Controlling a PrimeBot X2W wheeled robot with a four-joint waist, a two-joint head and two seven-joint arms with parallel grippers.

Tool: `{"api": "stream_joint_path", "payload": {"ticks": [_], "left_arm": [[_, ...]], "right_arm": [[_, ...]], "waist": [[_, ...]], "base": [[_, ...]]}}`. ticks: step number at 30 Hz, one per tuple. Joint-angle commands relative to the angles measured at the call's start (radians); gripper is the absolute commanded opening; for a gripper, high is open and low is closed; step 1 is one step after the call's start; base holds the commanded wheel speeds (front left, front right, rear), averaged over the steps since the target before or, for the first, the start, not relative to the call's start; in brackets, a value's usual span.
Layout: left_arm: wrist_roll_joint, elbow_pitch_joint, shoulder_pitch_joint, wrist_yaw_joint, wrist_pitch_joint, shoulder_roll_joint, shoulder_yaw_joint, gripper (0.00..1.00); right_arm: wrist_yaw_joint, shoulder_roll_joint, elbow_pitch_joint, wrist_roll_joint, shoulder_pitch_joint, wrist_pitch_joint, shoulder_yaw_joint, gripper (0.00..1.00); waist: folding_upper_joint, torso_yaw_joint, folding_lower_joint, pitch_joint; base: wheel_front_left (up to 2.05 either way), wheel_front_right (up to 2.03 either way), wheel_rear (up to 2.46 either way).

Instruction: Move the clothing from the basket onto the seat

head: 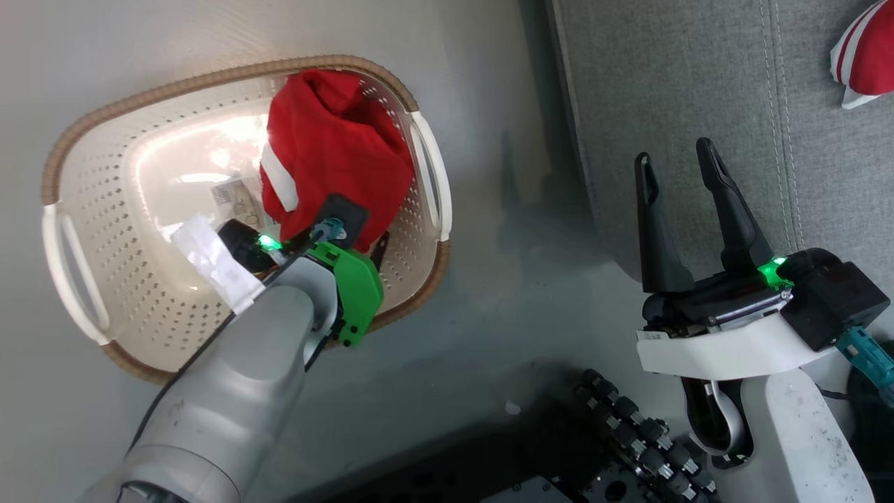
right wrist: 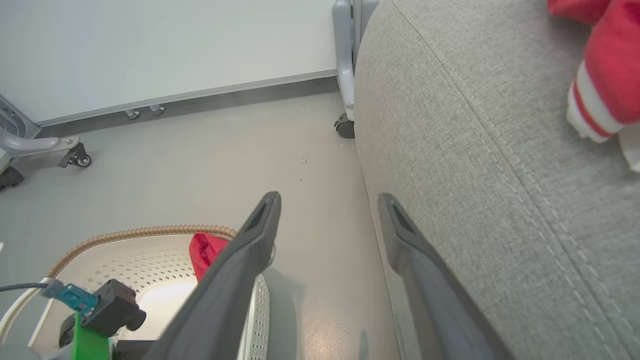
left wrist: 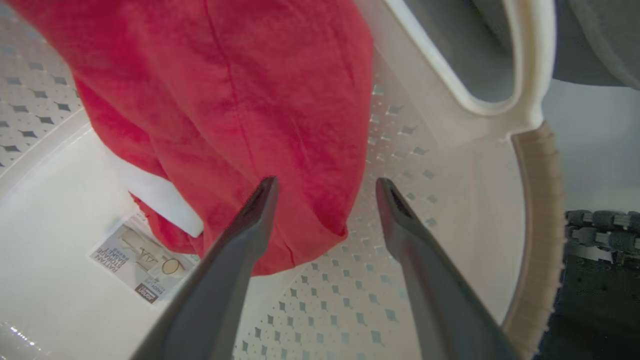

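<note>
Soft red fabric garment (head: 335,147) slumps at two o'clock in perforated cream plastic basket (head: 105,209); left gripper (left wrist: 325,182) gapes, perhaps brushing it.

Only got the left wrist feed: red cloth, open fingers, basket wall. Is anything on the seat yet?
Observer: Yes, a striped garment lies on the grey seat.
Operator: Right gripper busy?
Observer: No, the right gripper is open and empty, at the seat's edge.
Operator: More cloth in the basket?
Observer: Head view has one red bundle in the basket, bunched at the end nearest the seat.
</note>
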Motion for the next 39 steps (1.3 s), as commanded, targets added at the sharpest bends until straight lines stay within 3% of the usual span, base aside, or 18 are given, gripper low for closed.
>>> {"api": "stream_joint_path", "payload": {"ticks": [1, 11, 28, 30, 39], "left_arm": [[0.000, 0.017, -0.032, 0.001, 0.001, 0.014, 0.001, 1.00], [-0.016, 0.137, -0.096, 0.070, 0.009, 0.041, 0.022, 1.00], [-0.077, 0.158, -0.141, 0.001, -0.054, 0.020, 0.006, 1.00], [-0.093, 0.160, -0.145, -0.001, -0.048, 0.018, 0.006, 0.00], [-0.131, 0.129, -0.155, -0.003, -0.094, 0.032, -0.043, 0.00]], "right_arm": [[0.000, 0.000, -0.007, 0.008, -0.019, -0.004, 0.005, 1.00], [0.000, 0.000, -0.018, 0.031, -0.026, -0.004, 0.028, 1.00], [0.000, 0.000, -0.033, 0.047, 0.008, -0.004, 0.040, 1.00], [0.000, 0.000, -0.038, 0.048, 0.011, -0.004, 0.038, 1.00], [0.000, 0.000, -0.055, 0.047, 0.027, -0.004, 0.022, 1.00]], "waist": [[0.0000, -0.032, -0.0002, 0.040], [0.0000, -0.051, -0.0002, 0.086], [0.0000, -0.062, -0.0002, 0.121], [0.0000, -0.063, -0.0002, 0.121], [0.0000, -0.063, -0.0002, 0.120]], "base": [[0.00, 0.00, 0.00], [0.00, 0.00, 0.00], [0.00, 0.00, 0.00], [0.00, 0.00, 0.00], [0.00, 0.00, 0.00]]}}
